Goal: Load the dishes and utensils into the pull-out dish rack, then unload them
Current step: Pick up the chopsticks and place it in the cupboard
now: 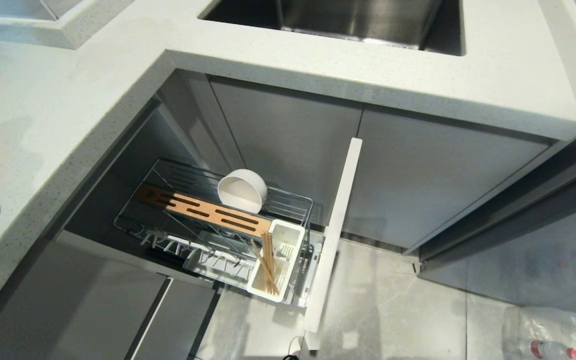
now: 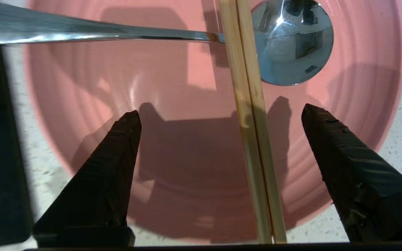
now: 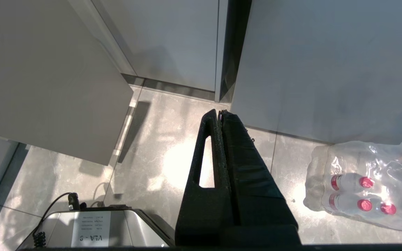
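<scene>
Your speckled stone worktop (image 1: 68, 115) carries the ridged matte pink bowl (image 2: 92, 87). On it lie two wooden chopsticks (image 2: 253, 139) and a mirror-bright spoon (image 2: 291, 42). The wire rack (image 1: 288, 200) holds a white bowl (image 1: 242, 190). Left gripper (image 2: 220, 115) hovers, jaws apart; right gripper (image 3: 220, 113), jaws together, hangs above the floor beside a box reading mirrored "VLA".

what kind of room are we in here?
Most likely a home-style kitchen: a speckled countertop with a steel sink set into it, grey cabinets below, and a pull-out dish rack holding a bowl and chopsticks.
</scene>
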`<state>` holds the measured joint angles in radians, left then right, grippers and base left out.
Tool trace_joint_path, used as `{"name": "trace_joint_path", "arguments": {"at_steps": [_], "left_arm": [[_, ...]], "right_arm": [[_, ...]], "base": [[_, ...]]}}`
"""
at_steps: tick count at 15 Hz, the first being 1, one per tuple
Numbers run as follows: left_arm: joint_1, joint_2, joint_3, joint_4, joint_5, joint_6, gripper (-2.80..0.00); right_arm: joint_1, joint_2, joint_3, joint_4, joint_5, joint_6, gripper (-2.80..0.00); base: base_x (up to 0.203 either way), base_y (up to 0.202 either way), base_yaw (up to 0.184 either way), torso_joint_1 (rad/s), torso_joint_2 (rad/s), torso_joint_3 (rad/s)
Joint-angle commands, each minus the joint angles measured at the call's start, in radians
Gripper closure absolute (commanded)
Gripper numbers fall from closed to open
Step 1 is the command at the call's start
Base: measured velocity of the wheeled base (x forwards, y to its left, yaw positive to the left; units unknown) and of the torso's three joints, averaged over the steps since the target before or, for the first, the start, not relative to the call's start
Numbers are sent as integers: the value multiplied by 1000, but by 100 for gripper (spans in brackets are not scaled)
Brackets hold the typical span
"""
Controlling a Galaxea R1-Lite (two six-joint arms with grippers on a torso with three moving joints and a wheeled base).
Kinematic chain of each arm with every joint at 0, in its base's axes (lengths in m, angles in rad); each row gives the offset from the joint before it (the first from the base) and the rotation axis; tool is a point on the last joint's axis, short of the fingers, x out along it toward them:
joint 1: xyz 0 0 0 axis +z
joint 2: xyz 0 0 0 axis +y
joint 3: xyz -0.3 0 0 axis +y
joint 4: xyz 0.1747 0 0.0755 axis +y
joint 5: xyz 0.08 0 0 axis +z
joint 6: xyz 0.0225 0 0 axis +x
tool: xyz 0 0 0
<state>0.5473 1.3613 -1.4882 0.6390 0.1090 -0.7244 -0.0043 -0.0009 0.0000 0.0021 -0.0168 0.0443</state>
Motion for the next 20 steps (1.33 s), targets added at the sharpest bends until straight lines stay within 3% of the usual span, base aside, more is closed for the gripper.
{"name": "trace_joint_path", "arguments": {"at_steps": [1, 16, 17, 20], "left_arm": [[4, 12, 23, -13, -6, -7, -280], [0, 16, 71, -35, -23, 0, -280], [0, 16, 69, -35, -23, 0, 0], [0, 13, 71, -33, -23, 0, 0]], "right_arm": [[0, 1, 2, -1, 0, 0, 0], [0, 1, 2, 0, 0, 0, 0], [1, 1, 2, 0, 0, 0, 0], [0, 1, 2, 1, 0, 0, 0]], "base": [[0, 0, 0, 0, 0, 0], [0, 0, 0, 0, 0, 0], [0, 0, 0, 0, 0, 0], [0, 0, 0, 0, 0, 0]]}}
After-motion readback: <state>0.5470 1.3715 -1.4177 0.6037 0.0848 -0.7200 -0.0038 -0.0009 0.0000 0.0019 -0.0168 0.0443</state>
